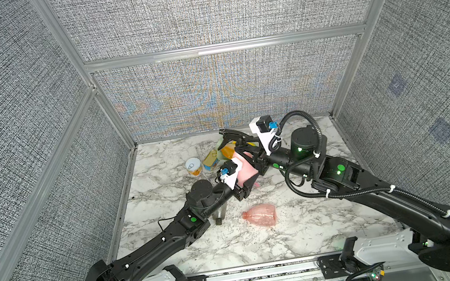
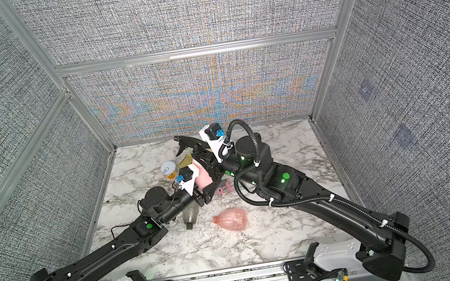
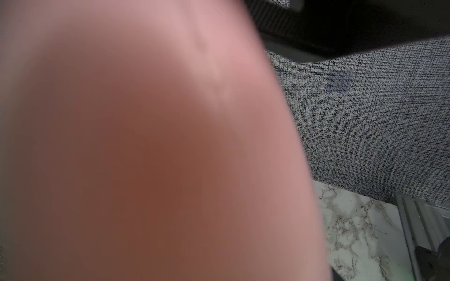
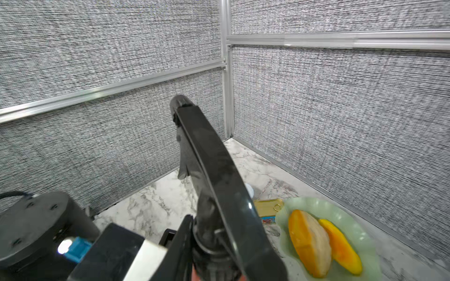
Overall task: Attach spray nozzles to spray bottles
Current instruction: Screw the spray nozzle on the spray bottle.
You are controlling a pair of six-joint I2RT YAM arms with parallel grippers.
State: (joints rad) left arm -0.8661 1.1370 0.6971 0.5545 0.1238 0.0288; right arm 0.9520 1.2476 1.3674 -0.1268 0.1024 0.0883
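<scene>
Left gripper [image 1: 247, 182] clamps pastel pink bottle [image 1: 245, 171] aloft over mid-table [image 1: 306, 225], right gripper [image 1: 244, 149] pinches black nozzle [image 1: 232, 135] at its neck; advisable: keep coaxial, twist gently, avoid squashing.

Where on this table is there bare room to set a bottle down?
Widest bare patch: the front strip of the table, between the clear pink bottle and the front rail. A smaller one lies between the round can and the side wall. Crowded: the back middle, with the flat tin, the green plate and the held pale pink bottle.
</scene>
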